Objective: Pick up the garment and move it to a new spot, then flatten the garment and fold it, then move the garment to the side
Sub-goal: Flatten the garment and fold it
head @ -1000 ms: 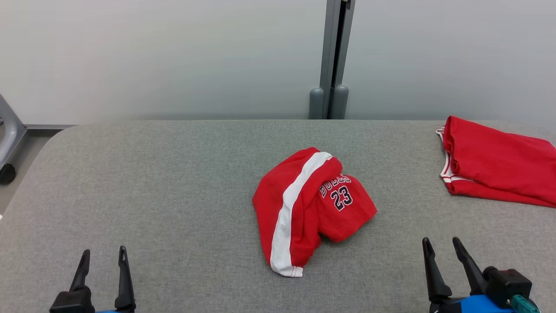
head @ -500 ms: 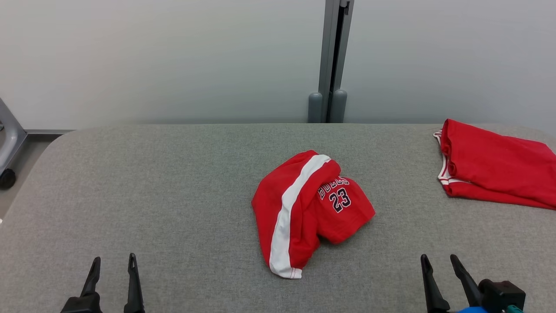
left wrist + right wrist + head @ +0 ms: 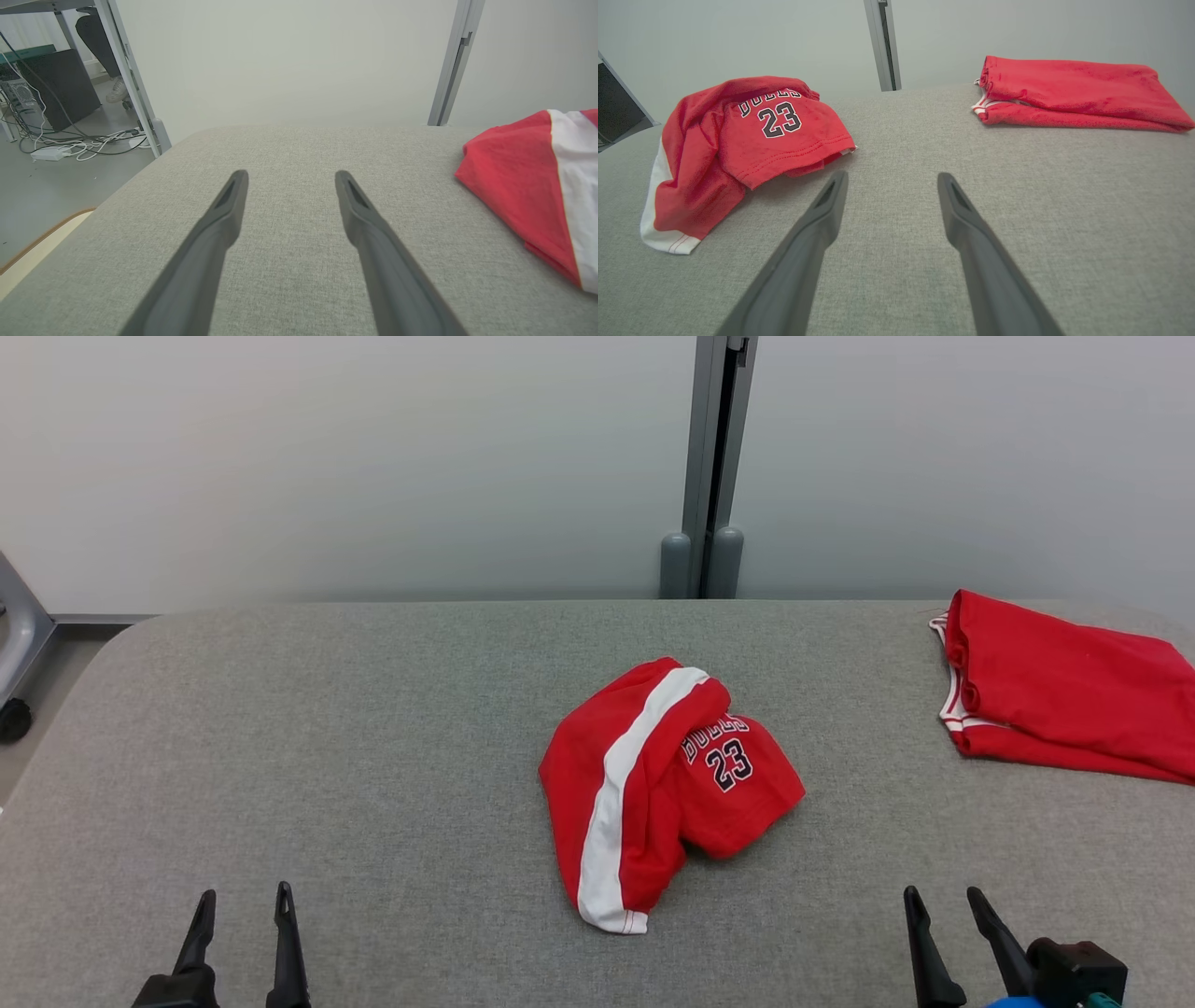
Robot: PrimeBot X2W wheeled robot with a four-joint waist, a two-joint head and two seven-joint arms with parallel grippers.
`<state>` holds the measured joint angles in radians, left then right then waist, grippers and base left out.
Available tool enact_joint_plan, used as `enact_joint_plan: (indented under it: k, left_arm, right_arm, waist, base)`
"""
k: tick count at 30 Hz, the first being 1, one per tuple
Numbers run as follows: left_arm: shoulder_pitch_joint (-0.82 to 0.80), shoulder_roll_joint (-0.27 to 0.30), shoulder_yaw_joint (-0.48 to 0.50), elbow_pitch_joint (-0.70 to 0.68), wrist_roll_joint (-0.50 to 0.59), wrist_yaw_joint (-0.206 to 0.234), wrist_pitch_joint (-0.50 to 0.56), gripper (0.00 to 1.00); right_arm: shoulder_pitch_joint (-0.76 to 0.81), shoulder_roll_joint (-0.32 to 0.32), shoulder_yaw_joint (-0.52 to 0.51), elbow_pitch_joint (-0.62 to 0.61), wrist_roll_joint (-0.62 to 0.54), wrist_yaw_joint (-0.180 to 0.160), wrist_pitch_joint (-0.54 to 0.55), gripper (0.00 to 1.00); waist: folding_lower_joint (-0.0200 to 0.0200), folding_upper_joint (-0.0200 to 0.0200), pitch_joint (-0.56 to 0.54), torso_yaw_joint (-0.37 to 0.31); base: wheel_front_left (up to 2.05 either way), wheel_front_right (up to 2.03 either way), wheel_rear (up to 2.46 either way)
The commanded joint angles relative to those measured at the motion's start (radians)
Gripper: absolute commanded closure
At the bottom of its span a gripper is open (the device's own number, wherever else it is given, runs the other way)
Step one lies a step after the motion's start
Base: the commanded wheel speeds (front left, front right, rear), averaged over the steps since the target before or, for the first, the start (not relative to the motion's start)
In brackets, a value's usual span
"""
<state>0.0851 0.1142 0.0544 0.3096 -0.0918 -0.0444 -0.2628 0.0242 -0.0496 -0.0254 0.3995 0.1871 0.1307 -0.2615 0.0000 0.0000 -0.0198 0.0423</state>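
Note:
A crumpled pair of red shorts (image 3: pixel 653 784) with a white side stripe and the number 23 lies in a heap at the middle of the grey table (image 3: pixel 373 737). The right wrist view shows the shorts (image 3: pixel 752 140) at its left, and the left wrist view catches their edge (image 3: pixel 528 186) at its right. My left gripper (image 3: pixel 245 898) stands open at the lower left, well apart from the shorts. Over the near right part of the table my right gripper (image 3: pixel 940 894) is open too, with nothing between its fingers (image 3: pixel 831 196).
A second red garment (image 3: pixel 1064 709), folded, lies at the table's far right edge. A grey wall with a vertical post (image 3: pixel 714 467) runs behind the table. Off the left edge are a metal frame (image 3: pixel 126 74), cables on the floor and a person's foot (image 3: pixel 117 93).
Both grippers have drawn back toward the bottom edge over the last second. The picture has shifted slightly, so the camera has moved; the shorts lie as before.

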Motion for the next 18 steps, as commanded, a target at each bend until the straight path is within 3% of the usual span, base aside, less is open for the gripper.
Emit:
enact_joint_plan:
  k: [1, 11, 18]
  left_arm:
    - [-0.003, 0.001, 0.008, -0.002, 0.005, -0.005, -0.002, 0.0]
    - [-0.013, -0.007, 0.019, -0.008, 0.015, -0.015, -0.002, 0.0]
    - [-0.041, -0.015, 0.016, -0.004, 0.017, -0.026, -0.002, 0.0]
  right_arm:
    - [-0.004, -0.002, 0.001, 0.001, 0.005, 0.0, -0.005, 0.0]
    - [-0.024, -0.002, 0.015, 0.006, 0.003, 0.0, -0.005, 0.0]
    - [-0.167, -0.002, 0.099, 0.036, -0.025, 0.0, -0.005, 0.0]
  waist:
    - [0.0, 0.0, 0.001, -0.001]
    - [0.0, 0.0, 0.004, 0.004]
    - [0.0, 0.0, 0.022, 0.025]
  base:
    - [0.0, 0.0, 0.0]
    - [0.0, 0.0, 0.0]
    - [0.0, 0.0, 0.0]
